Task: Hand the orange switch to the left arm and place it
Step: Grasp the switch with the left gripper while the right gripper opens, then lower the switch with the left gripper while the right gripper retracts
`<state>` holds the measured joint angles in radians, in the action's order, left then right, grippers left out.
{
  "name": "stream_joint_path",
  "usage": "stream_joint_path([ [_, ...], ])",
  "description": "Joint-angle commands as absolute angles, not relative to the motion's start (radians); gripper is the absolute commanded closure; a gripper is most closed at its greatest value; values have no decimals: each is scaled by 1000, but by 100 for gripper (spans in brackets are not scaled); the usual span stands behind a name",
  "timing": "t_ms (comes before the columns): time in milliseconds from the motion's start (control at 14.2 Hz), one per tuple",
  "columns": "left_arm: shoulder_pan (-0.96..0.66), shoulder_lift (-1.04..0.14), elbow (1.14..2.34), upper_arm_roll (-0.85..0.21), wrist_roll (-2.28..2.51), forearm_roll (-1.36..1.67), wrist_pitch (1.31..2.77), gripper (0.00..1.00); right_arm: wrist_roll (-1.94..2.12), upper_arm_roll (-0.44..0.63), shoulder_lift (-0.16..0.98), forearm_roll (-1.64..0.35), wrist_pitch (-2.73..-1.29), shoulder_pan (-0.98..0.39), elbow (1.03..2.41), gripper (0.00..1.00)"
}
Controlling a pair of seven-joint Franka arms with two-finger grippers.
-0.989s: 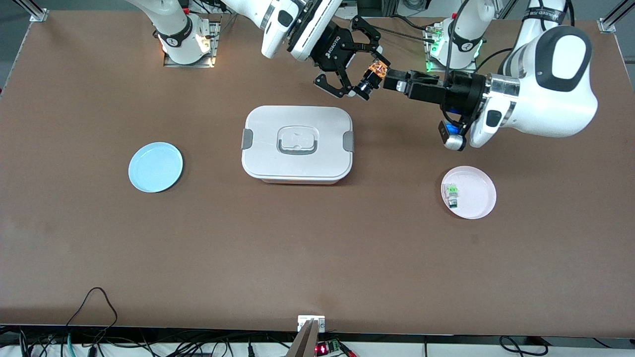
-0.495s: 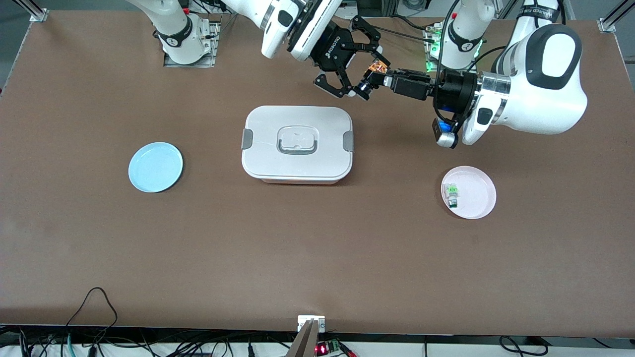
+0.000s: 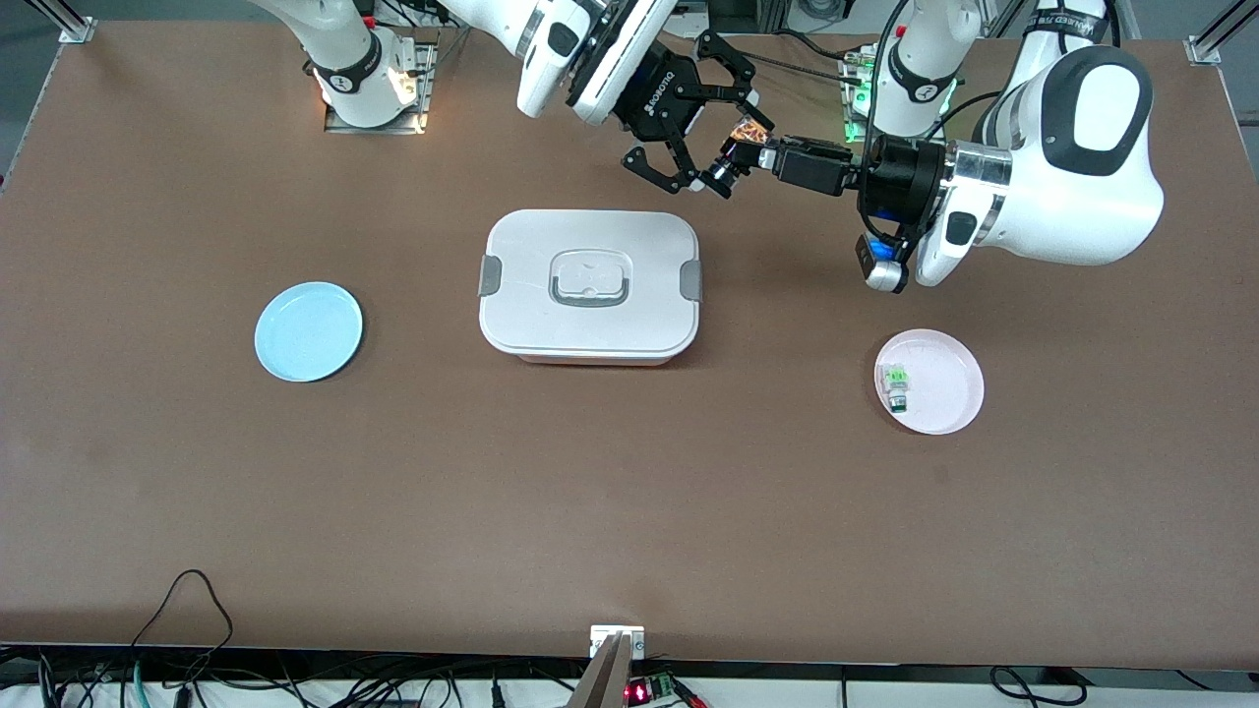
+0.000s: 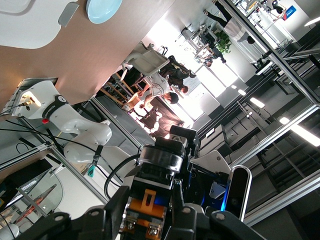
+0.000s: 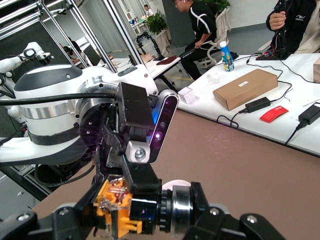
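Orange switch (image 3: 745,138) hangs in the air over the bare surface (image 3: 629,511) just farther from your front camera than the white box (image 3: 589,287), pinched by the left pincer (image 3: 765,156) while the right pincer (image 3: 721,128) stands spread around it with its fingers on either side; you also see a blue plate (image 3: 308,330) toward the right arm's end and a pink plate (image 3: 942,369) holding a green-and-white component (image 3: 894,383) toward the left arm's end. Your left wrist view shows the switch (image 4: 145,215) clamped between the left pincer's fingers, with the right arm's wrist straight ahead. Your right wrist view shows the switch (image 5: 120,207) sitting between the right pincer's spread fingers (image 5: 47,222), gripped by the left pincer's fingers (image 5: 140,175).
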<state>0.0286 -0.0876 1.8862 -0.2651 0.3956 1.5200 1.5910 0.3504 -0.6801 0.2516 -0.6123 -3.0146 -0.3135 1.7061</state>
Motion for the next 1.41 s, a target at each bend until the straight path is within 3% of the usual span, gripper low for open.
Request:
stream_joint_path([
  [0, 54, -71, 1916, -256, 411, 1493, 1601, 100, 374, -683, 250, -621, -3022, -316, 1694, 0],
  [424, 61, -107, 1911, -149, 310, 1239, 1623, 100, 311, -683, 250, -621, -3011, -310, 1690, 0],
  [565, 61, -124, 1911, -126, 246, 1047, 1641, 100, 254, -672, 245, -623, -2943, -295, 1692, 0],
  [1060, 69, -210, 1940, -124, 72, 383, 1833, 100, 219, -332, 198, -594, -2408, -285, 1704, 0],
  [1342, 93, -319, 1970, -123, 61, 68, 2050, 100, 212, -115, 158, -293, -1986, -285, 1703, 0],
])
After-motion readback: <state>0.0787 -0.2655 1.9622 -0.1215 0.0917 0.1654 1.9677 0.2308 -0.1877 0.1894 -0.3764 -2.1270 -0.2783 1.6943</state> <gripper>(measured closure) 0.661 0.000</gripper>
